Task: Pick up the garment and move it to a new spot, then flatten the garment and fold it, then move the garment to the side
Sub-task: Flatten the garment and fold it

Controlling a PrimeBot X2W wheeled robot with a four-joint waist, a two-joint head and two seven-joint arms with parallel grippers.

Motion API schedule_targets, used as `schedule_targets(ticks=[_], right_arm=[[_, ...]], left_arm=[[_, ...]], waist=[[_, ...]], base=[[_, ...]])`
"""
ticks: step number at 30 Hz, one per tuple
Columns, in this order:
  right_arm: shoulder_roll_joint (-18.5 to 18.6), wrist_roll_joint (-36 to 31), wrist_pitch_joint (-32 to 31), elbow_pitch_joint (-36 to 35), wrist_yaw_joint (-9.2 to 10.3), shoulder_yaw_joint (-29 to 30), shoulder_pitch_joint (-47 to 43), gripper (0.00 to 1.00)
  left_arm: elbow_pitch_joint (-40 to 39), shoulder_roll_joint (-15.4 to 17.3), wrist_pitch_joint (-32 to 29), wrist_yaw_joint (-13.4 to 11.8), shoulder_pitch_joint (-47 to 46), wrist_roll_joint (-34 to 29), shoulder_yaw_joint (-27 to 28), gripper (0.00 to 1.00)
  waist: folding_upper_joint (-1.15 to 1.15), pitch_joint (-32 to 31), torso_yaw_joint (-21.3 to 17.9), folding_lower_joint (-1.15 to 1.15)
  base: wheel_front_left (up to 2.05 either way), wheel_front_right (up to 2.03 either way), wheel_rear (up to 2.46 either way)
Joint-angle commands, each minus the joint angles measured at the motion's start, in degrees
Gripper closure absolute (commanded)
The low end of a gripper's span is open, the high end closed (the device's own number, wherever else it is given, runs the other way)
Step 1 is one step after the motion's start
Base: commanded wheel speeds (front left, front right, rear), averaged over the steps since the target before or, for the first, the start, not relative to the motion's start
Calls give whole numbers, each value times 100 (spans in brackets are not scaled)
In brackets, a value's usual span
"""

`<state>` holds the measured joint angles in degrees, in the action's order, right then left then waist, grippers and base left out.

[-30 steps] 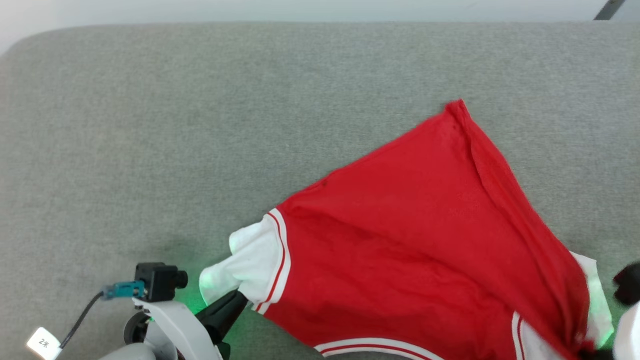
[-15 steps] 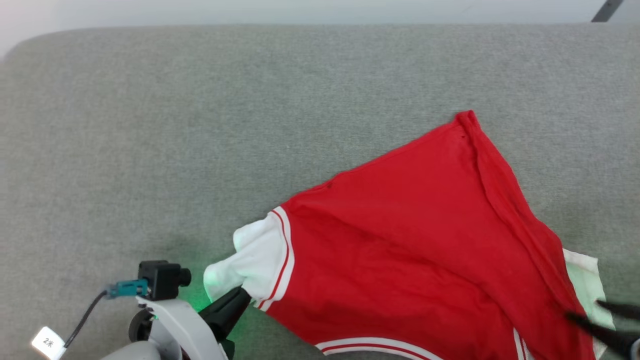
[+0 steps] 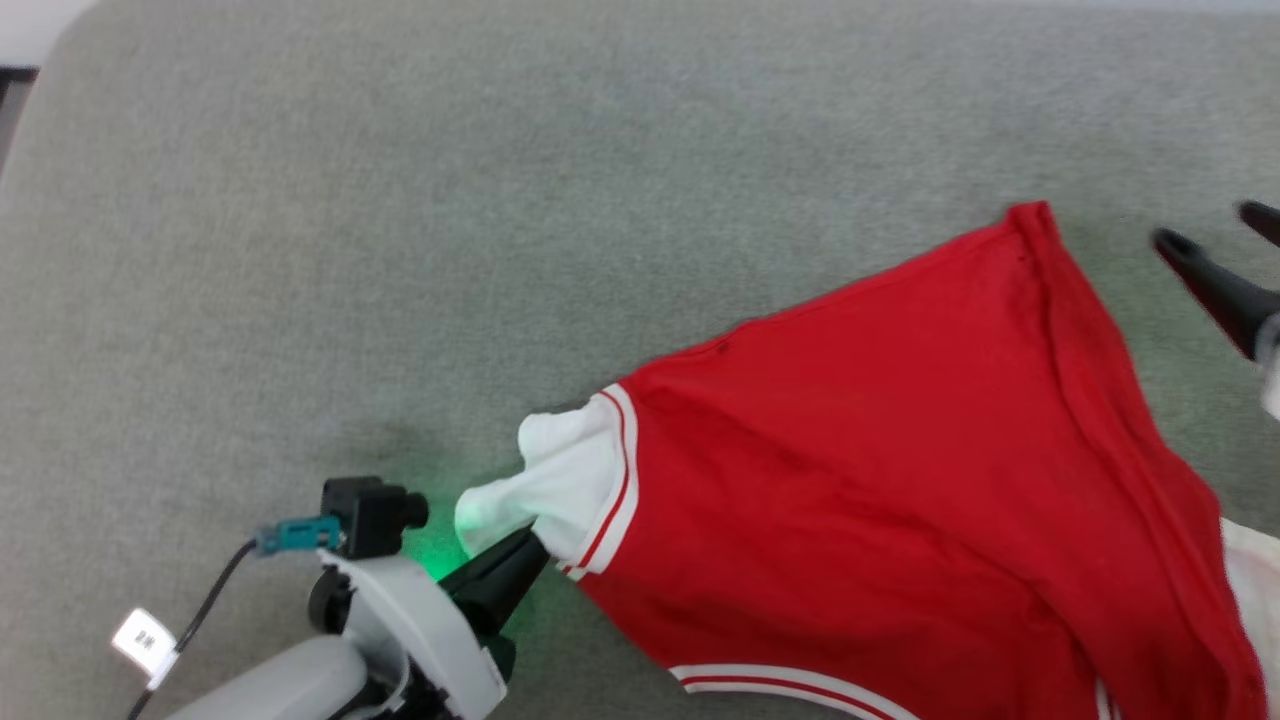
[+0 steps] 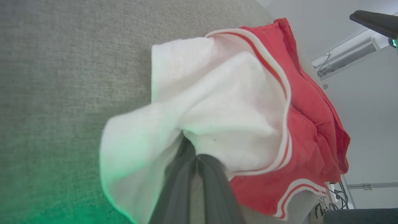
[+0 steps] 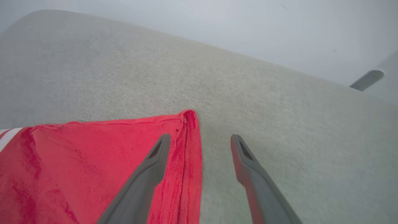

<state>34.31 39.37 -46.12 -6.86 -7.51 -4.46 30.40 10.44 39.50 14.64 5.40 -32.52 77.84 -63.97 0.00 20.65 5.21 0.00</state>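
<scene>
Grips the white sleeve of the garment in the left pincer, clamped on the cloth at the near left. Shows the red body spread on the grey desk, slanting away to a far-right hem corner. Hangs the right pincer wide open at that corner, one finger over the hem, the other over bare desk, probably not yet touching; nearer arm for that grasp.

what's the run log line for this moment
left gripper shut on sleeve | right gripper open by far corner | garment spread, unfolded
</scene>
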Motion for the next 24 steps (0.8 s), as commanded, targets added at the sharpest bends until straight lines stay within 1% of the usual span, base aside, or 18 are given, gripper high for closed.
schedule_targets(ticks=[1, 3, 6, 8, 13, 14, 15, 17, 18, 20, 24], right_arm=[[-86, -121, 123, 427, 3, -316, 305, 0], [-109, -246, 185, 956, 3, -717, 652, 0], [2, -346, 237, 1558, 4, -1289, 1049, 0], [35, -299, 270, 1904, 3, -1605, 1223, 0], [212, -202, 245, 2494, 4, -2345, 1460, 0], [212, -202, 245, 2494, 4, -2345, 1460, 0], [242, -139, 227, 2575, 4, -2477, 1469, 0], [283, -4, 196, 2711, 3, -2707, 1473, 77], [281, 91, 210, 2774, 3, -2767, 1475, 100], [270, 192, 332, 2872, 3, -2798, 1496, 100], [161, 246, 1035, 3097, 6, -2461, 1775, 100]], left_arm=[[71, -92, -25, 41, -114, -68, 2, 100], [144, -210, -59, 74, -218, -117, -36, 100], [267, -391, -82, 120, -368, -141, -56, 100], [344, -495, -76, 154, -435, -159, -62, 100], [521, -719, -51, 192, -506, -187, -103, 100], [521, -719, -51, 192, -506, -187, -103, 100], [548, -744, -55, 198, -505, -188, -110, 100], [588, -777, -46, 193, -485, -173, -112, 100], [605, -784, -32, 186, -463, -137, -87, 100], [656, -756, -10, 189, -396, -48, 3, 100], [652, -640, 12, 191, -334, 247, 259, 100]], waist=[[0, 235, 229, 0], [0, 342, 356, 0], [0, 484, 521, 0], [0, 553, 593, 0], [0, 642, 713, 0], [0, 642, 713, 0], [0, 645, 723, 0], [0, 633, 734, 0], [0, 617, 734, 0], [0, 560, 706, 0], [0, 445, 623, 0]], base=[[0, 0, 0], [0, 0, 0], [0, 0, 0], [0, 0, 0], [0, 0, 0], [0, 0, 0], [0, 0, 0], [0, 0, 0], [0, 0, 0], [0, 0, 0], [0, 0, 0]])
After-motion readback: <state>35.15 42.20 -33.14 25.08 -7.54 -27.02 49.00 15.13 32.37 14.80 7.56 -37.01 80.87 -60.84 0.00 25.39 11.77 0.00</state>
